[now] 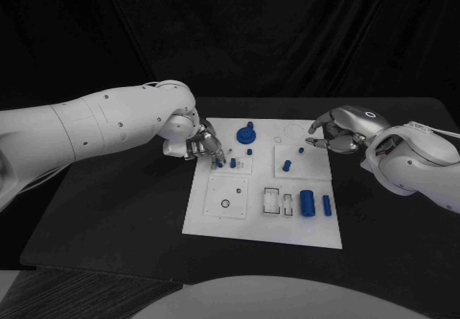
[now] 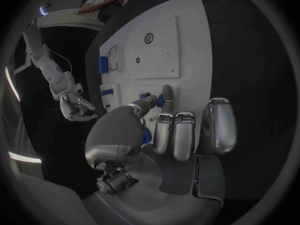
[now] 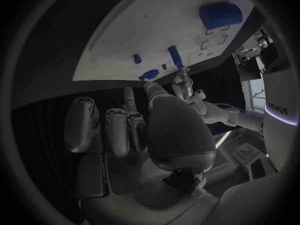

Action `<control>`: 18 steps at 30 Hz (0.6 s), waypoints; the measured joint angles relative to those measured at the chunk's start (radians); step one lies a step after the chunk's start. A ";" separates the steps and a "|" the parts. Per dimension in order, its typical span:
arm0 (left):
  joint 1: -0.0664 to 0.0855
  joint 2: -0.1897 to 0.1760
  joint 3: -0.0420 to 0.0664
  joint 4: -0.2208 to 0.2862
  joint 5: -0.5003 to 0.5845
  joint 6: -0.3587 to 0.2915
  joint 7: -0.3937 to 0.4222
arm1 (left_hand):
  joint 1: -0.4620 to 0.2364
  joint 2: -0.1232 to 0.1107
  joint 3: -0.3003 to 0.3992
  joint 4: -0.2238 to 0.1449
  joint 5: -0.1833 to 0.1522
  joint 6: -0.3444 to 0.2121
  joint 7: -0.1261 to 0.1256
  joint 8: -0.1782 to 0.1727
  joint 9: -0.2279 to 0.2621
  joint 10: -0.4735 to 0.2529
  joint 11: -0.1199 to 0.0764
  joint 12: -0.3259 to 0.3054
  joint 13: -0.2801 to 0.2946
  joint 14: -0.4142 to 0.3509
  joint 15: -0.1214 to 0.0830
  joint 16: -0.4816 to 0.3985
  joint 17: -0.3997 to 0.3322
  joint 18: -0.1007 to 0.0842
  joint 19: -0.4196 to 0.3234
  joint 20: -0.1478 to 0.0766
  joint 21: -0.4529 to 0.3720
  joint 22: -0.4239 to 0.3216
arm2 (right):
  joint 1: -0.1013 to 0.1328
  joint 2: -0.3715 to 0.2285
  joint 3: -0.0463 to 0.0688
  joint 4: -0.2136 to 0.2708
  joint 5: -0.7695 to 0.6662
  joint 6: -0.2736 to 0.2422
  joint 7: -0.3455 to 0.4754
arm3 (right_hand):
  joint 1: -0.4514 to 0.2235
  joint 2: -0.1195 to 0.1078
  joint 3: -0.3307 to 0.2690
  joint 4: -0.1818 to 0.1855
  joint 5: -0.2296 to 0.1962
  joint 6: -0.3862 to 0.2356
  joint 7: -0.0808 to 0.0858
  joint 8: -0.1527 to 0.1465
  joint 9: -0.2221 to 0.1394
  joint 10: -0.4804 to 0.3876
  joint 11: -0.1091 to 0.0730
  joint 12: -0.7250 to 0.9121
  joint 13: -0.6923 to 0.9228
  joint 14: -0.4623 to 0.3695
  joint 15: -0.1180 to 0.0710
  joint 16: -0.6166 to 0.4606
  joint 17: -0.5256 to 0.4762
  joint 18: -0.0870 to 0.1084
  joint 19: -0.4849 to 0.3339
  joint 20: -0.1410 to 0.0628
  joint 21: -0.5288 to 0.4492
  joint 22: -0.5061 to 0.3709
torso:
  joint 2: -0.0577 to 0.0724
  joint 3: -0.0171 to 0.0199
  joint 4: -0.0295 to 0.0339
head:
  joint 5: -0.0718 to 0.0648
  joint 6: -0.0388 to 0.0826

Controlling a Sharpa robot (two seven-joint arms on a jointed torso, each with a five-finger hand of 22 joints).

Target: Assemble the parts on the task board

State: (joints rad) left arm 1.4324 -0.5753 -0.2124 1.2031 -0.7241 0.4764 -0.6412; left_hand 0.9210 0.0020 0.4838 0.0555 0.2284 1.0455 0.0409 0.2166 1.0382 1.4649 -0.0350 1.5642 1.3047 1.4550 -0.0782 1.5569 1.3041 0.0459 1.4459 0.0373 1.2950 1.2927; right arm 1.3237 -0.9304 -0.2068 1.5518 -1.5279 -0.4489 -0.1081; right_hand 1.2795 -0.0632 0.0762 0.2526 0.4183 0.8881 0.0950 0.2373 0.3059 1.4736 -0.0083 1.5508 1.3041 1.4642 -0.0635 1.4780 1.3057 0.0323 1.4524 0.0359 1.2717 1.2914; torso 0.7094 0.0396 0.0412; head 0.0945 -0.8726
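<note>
The white task board (image 1: 258, 222) lies in the middle of the black table. At the board's far left, my left hand (image 1: 199, 144) pinches a small blue peg (image 2: 160, 102) between thumb and a finger, low over the board. Two more small blue pegs (image 1: 233, 161) stand just right of it. My right hand (image 1: 338, 135) hovers over the board's far right edge, fingers loosely curled and holding nothing. A blue round knob (image 1: 248, 135) sits at the far middle. Small blue pieces (image 1: 288, 165) stand below the right hand's fingertips.
A large blue cylinder (image 1: 307, 203) and a thin blue bar (image 1: 327, 206) lie in the board's near right part, beside empty slots (image 1: 273, 197). A square panel with a small ring (image 1: 225, 203) is at the near left. Bare black table (image 1: 115, 226) surrounds the board.
</note>
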 measured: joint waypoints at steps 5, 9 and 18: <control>-0.001 0.000 0.000 0.000 0.000 0.003 0.000 | -0.002 0.002 -0.022 0.022 -0.041 0.000 0.000 -0.012 -0.008 0.001 0.001 0.000 0.000 0.000 0.000 0.000 0.000 0.000 0.000 0.000 0.000 0.000 | -0.001 0.000 0.000 0.000 0.000 0.001 0.000 | 0.000 0.000 0.000 0.000 0.000 0.000 0.000 0.000 0.000 0.000 0.000 0.000 0.000 0.000 0.000 0.000 0.000 0.000 0.000 0.000 0.000 0.000 | 0.000 0.0000 -0.0001 | 0.001 0.000; -0.001 -0.001 0.000 -0.001 0.000 0.004 -0.001 | -0.010 0.009 -0.044 0.040 -0.084 0.000 0.000 -0.023 -0.015 0.006 0.007 0.000 0.000 0.000 0.000 0.000 0.000 0.000 0.000 0.000 0.000 0.000 | -0.002 0.001 0.000 -0.001 0.000 0.001 -0.001 | 0.000 0.000 0.000 0.000 0.000 0.000 0.000 0.000 0.000 0.000 0.000 0.000 0.000 0.000 0.000 0.000 0.000 0.000 0.000 0.000 0.000 0.000 | 0.000 0.0000 -0.0001 | 0.001 0.000; -0.002 0.000 0.000 -0.003 0.000 0.005 0.000 | -0.013 0.013 -0.142 0.064 -0.142 0.009 0.002 -0.023 -0.021 0.006 0.007 0.000 0.000 0.007 0.007 0.000 0.000 0.000 0.000 0.000 0.000 0.000 | -0.003 0.002 0.000 -0.002 0.000 0.003 -0.001 | 0.000 0.000 0.000 0.000 0.000 0.000 0.000 0.000 0.000 0.000 0.000 0.000 0.000 0.000 0.000 -0.011 0.000 0.000 0.000 0.000 0.000 0.000 | 0.000 0.0000 0.0000 | 0.000 0.000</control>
State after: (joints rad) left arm 1.4305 -0.5758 -0.2127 1.1996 -0.7242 0.4813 -0.6416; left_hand 0.9082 0.0146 0.3423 0.1198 0.0866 1.0544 0.0429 0.1935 1.0174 1.4711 -0.0284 1.5642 1.3047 1.4616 -0.0713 1.5569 1.3041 0.0458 1.4459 0.0374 1.2948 1.2927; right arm 1.3202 -0.9281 -0.2068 1.5497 -1.5279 -0.4464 -0.1094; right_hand 1.2795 -0.0632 0.0762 0.2525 0.4183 0.8881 0.0950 0.2373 0.3056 1.4736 -0.0083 1.5508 1.3041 1.4642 -0.0634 1.4668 1.3057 0.0323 1.4524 0.0359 1.2717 1.2913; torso 0.7095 0.0396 0.0412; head 0.0947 -0.8726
